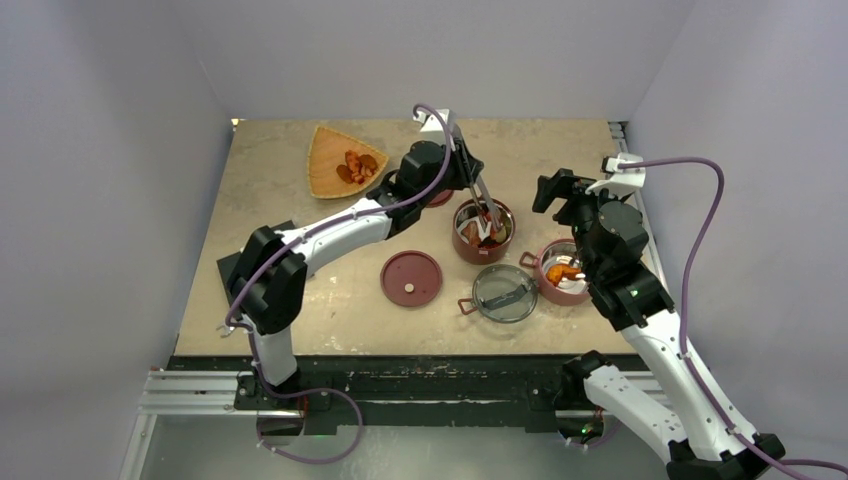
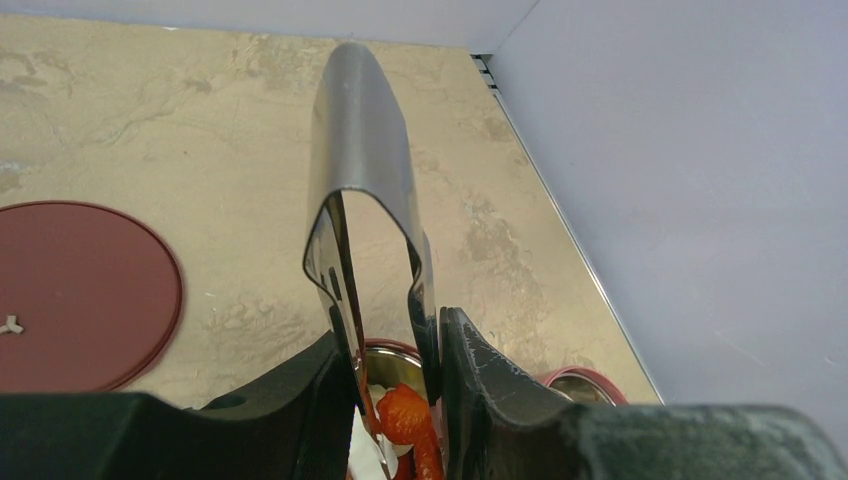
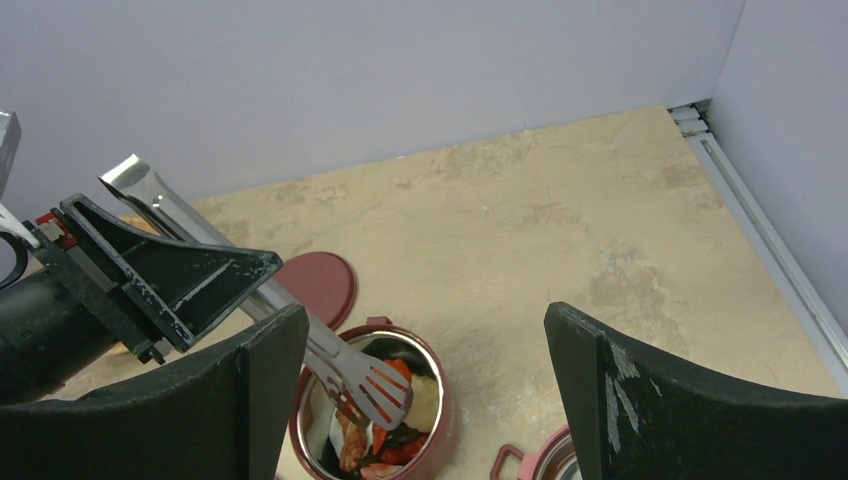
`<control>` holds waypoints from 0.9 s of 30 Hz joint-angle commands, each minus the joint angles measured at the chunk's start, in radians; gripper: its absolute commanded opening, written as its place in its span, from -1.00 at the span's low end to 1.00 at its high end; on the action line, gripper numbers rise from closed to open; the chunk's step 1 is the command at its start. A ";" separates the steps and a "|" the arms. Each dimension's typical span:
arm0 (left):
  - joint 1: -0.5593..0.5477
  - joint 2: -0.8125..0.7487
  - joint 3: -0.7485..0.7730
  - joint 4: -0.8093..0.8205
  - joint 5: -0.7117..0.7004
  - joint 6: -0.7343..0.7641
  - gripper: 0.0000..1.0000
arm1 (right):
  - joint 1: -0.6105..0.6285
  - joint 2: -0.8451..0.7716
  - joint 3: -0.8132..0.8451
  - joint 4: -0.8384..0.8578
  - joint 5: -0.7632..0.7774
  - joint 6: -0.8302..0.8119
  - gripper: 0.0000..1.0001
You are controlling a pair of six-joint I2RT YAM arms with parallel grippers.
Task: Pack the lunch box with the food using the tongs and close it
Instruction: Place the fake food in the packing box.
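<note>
My left gripper [image 1: 468, 180] [image 2: 390, 372] is shut on the silvery tongs [image 1: 486, 207] [image 2: 362, 170], pressing their two arms together. The slotted tips of the tongs [image 3: 372, 386] reach down into one dark-red lunch box bowl [image 1: 461, 243] [image 3: 441, 402], just over mixed red, brown and white food [image 3: 420, 398]; whether they pinch a piece I cannot tell. A red piece [image 2: 404, 413] shows between the tong arms. The second bowl [image 1: 545, 287] holds orange food [image 1: 562, 270]. My right gripper [image 1: 560, 192] [image 3: 425, 322] hovers open and empty above the bowls.
A smoky clear lid [image 1: 503, 293] lies in front of the bowls. One dark-red disc lid [image 1: 411, 278] lies to their left, another [image 3: 322, 280] [image 2: 80, 295] behind the first bowl. An orange fan-shaped tray [image 1: 328, 150] at the back left holds more pieces [image 1: 360, 166].
</note>
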 commanded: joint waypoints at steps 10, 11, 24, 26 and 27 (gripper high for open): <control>-0.005 0.010 0.071 0.034 0.006 0.010 -0.31 | -0.004 -0.016 0.000 0.005 -0.005 -0.008 0.84; -0.004 0.010 0.071 0.034 0.006 0.009 -0.30 | -0.004 -0.018 0.000 0.005 -0.005 -0.008 0.84; -0.005 -0.005 0.068 0.034 0.004 0.012 -0.27 | -0.004 -0.022 0.001 -0.001 -0.002 -0.007 0.84; -0.004 -0.022 0.062 0.033 -0.004 0.017 -0.28 | -0.004 -0.024 0.001 0.000 -0.002 -0.006 0.84; -0.004 -0.033 0.058 0.031 -0.009 0.021 -0.29 | -0.004 -0.023 0.002 0.000 -0.002 -0.006 0.84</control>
